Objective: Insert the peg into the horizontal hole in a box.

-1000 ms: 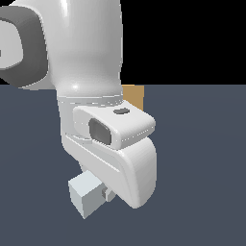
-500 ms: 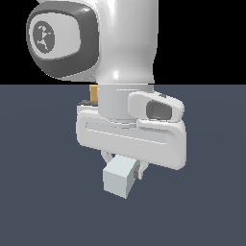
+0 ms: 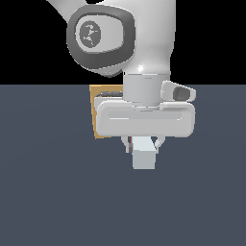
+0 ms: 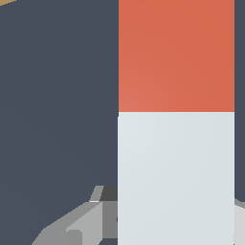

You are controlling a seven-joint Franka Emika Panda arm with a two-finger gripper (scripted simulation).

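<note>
My gripper (image 3: 143, 143) is shut on the peg (image 3: 143, 153), whose pale grey-white end faces the exterior camera below the white hand. In the wrist view the peg (image 4: 176, 177) fills much of the picture, pale part near the fingers (image 4: 76, 228) and red-orange part farther out. The tan-orange box (image 3: 99, 113) stands behind the hand toward the exterior view's left, mostly hidden by it. A sliver of the box (image 4: 8, 2) shows at a corner of the wrist view. The hole is hidden.
The dark grey-blue floor (image 3: 48, 192) spreads all around. The large white arm (image 3: 120, 38) covers the upper middle of the exterior view.
The hand with the peg has turned and shifted toward the exterior view's right. The peg's end now faces the camera squarely, and more of the box shows behind the hand.
</note>
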